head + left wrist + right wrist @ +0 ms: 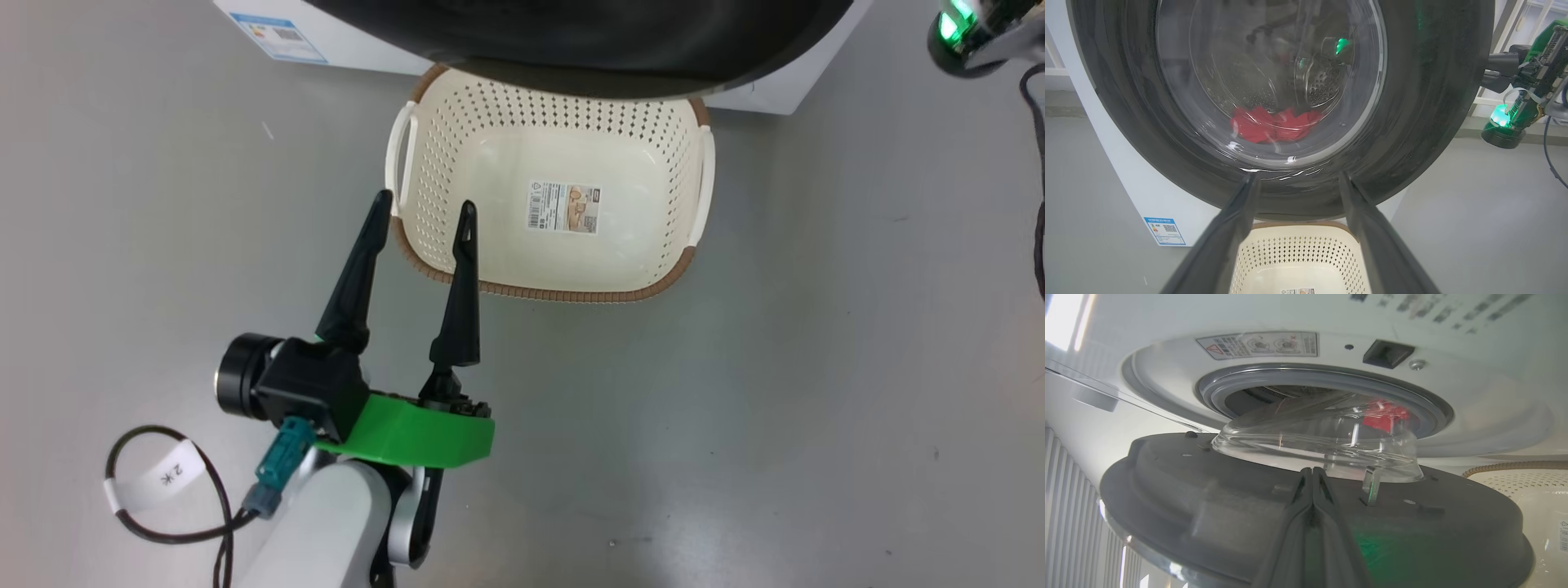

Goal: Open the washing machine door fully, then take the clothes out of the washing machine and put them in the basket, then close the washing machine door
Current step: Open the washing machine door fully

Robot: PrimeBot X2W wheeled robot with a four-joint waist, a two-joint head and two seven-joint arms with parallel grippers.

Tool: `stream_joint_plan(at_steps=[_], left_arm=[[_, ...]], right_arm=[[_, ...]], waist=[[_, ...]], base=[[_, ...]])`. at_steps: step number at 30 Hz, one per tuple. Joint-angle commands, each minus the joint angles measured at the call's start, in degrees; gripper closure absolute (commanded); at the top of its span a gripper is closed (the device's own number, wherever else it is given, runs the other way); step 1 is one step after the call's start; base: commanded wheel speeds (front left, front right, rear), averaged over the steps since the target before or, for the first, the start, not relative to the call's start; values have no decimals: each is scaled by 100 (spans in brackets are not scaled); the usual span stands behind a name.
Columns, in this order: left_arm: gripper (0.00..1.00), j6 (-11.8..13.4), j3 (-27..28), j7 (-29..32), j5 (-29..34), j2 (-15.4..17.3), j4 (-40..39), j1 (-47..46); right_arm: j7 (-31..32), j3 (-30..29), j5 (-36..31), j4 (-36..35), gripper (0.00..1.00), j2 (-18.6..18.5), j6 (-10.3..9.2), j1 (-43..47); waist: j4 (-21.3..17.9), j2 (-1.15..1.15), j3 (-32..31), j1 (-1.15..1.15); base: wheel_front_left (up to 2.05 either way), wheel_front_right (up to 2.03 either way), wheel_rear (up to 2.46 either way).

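Grey floor (816, 367) spreads right of the basket (555, 291). The left gripper (424, 206), fingers apart, overlaps its lower-left rim. The right gripper (1312, 472), fingers together, lies along the ajar washing machine door (1188, 486).

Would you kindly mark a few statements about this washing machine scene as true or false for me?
1. The basket holds nothing but a paper label on its bottom. True.
2. The clothes lie in the basket. False: they are inside the drum.
3. The left claw is open. True.
4. The right claw stands wide open. False: its fingers are pressed together.
5. The washing machine door is shut tight. False: it stands ajar, with a gap between it and the gasket.
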Motion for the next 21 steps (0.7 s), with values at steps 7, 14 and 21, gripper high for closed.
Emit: stream_joint_plan(at_steps=[7,14,21], left_arm=[[0,-52,298,-44,39,100,-55,38],[0,-122,371,-44,58,100,21,166],[0,-204,482,-44,81,100,95,338]], right_arm=[[176,123,163,-351,100,222,31,511],[228,177,250,-538,100,286,31,922],[239,240,355,-769,100,383,31,1381]], waist=[[-53,0,-278,0],[-70,0,-567,0],[-74,0,-860,0]], base=[[0,0,0],[0,0,0],[0,0,0]])
